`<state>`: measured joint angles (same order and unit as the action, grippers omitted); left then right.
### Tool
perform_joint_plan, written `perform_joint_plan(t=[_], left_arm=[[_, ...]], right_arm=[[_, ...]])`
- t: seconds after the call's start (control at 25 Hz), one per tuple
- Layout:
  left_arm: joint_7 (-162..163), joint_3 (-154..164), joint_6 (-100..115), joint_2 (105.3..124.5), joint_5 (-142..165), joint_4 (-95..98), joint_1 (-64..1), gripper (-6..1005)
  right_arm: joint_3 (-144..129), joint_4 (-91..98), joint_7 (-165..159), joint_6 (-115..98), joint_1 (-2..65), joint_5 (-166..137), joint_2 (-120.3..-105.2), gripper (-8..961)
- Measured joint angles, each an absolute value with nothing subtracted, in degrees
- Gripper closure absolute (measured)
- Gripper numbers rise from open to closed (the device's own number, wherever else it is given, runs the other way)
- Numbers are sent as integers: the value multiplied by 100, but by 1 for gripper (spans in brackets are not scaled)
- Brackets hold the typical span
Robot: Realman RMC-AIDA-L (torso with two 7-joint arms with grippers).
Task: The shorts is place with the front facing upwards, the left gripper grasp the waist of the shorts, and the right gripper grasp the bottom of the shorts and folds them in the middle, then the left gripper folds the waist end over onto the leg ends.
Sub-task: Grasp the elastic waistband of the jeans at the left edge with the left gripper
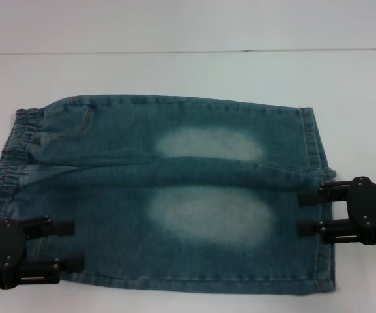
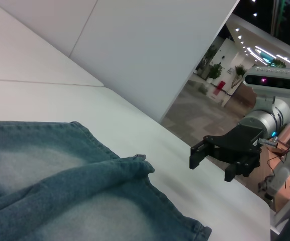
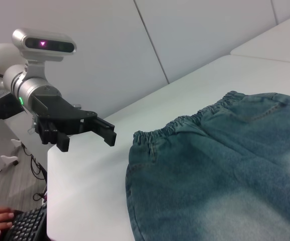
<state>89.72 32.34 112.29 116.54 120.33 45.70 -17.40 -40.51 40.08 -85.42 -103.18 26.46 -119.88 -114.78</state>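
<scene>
Your shorts (image 1: 168, 189) lie flat on the desk (image 1: 174, 72), long axis running across between the arms: left tool (image 1: 67, 246) open at the waist band (image 1: 5, 176), right tool (image 1: 308, 212) open at the leg hems (image 1: 318, 195).

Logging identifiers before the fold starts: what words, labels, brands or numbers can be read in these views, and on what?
None can be read.
The shorts: no visible tag or brand.
The left gripper and right gripper: no legible marking.
The keyboard in the right wrist view: keys too small to read.
</scene>
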Motion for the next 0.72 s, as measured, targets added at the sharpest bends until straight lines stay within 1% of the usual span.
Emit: perform_joint_plan(t=[0.44,0.48,0.72], left_arm=[[8991,3186,11110,11643,12173,4563,-1747,135],[9015,3180,11042,11617,12184,4562,-1730,135],[9337,2643,10410,11301,12574,4547,-1573,140]], right_arm=[[-4035,4008,-8543,-10307,2645,-11988,-11477,269],[-4034,4008,-8543,-10303,2645,-11988,-11477,269],[-4034,4006,-8542,-10266,2645,-11987,-11478,267]])
